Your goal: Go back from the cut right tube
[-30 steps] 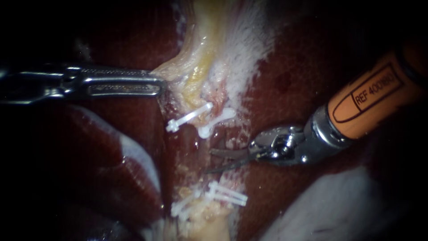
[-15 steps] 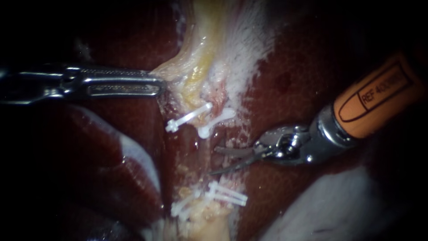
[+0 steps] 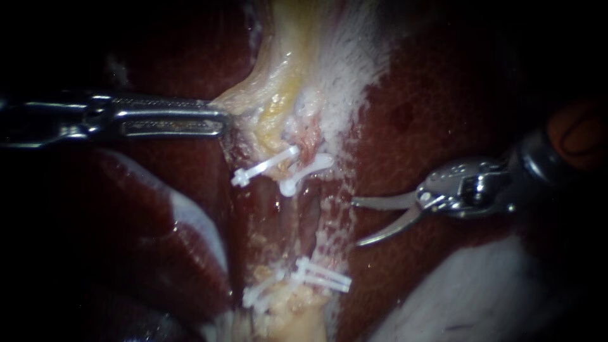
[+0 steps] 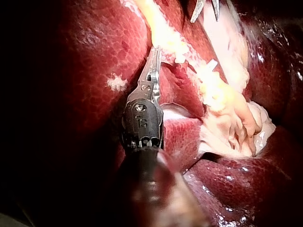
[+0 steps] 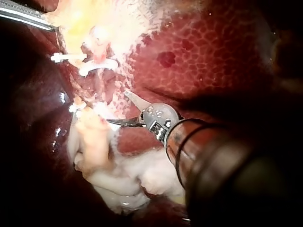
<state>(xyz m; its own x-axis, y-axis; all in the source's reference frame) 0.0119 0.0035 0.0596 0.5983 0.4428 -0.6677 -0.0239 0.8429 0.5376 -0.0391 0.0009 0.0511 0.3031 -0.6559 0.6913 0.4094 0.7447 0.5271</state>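
The cut right tube [image 3: 310,212], just below the upper clips [image 3: 307,168], is judged soft, slippery and easily torn, and is best not grasped. Right of the clips, the right instrument [image 3: 356,221] is seen with its claw open and empty. The left instrument [image 3: 225,117] is clamped on tissue [image 3: 253,101] above them.

1. The left instrument [image 3: 218,120] is stretching in from the left, its claw clamping the edge of the pale yellow tissue [image 3: 278,107].
2. The right instrument [image 3: 355,223] is reaching in from the right, its two curved blades standing apart and gripping nothing, over the liver [image 3: 430,107].
3. Two upper clips [image 3: 266,167] are sitting just under the pale yellow tissue, and the lower clips [image 3: 320,277] are lying well below them.
4. The blade tips are hanging just beside the reddish strip [image 3: 297,218] running between the two clip groups, not touching it.
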